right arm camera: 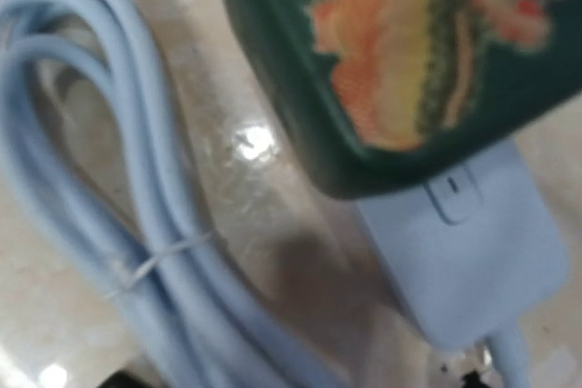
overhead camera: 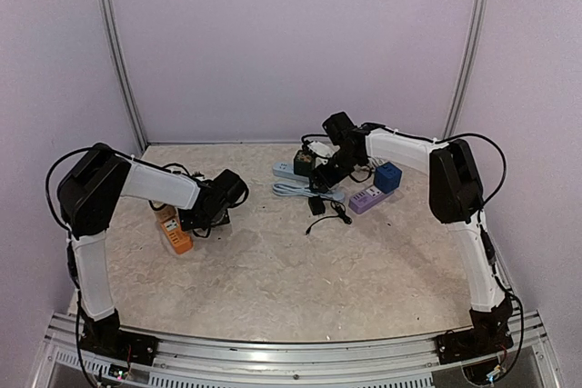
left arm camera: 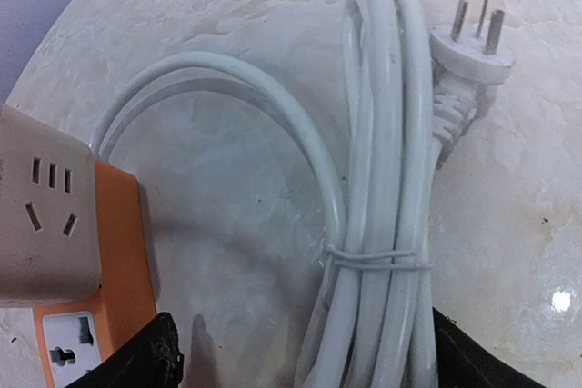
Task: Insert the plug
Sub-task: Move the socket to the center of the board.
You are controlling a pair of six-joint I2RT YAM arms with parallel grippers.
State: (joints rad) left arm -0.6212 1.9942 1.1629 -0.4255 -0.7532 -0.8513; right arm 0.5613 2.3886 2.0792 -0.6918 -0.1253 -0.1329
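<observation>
From above, my left gripper (overhead camera: 202, 221) sits by the orange-and-beige plastic power strip (overhead camera: 175, 232); my right gripper's (overhead camera: 320, 173) opening I cannot tell. Left wrist: jaws wide astride the bundled white cable (left arm camera: 382, 252), its white three-pin plug (left arm camera: 473, 43) ahead-right, pins pointing away. Right wrist: no plug visible.

The beige mottled bench (overhead camera: 273, 270) carries an orange power strip (overhead camera: 173, 229) at left; at right, a pale blue coiled cable (overhead camera: 296, 190), black adapter (overhead camera: 316, 205), purple power strip (overhead camera: 366, 198) and blue cube socket (overhead camera: 388, 176).
</observation>
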